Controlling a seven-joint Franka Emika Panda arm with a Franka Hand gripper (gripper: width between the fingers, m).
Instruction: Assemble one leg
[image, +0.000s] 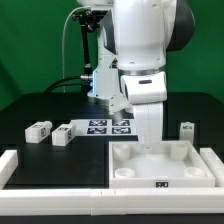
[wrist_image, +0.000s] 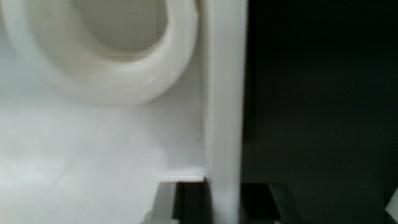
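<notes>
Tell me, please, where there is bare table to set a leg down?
Bare black table lies between the two legs on the exterior view's left and the white rail. It is crowded around the marker board, arm and panel.

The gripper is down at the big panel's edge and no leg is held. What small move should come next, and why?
Probably lift the gripper straight up off the panel. The wrist view shows its fingers straddling the panel's wall, whether clamped is unclear, and the nearest leg stands loose, untouched; the task needs a leg fetched.
</notes>
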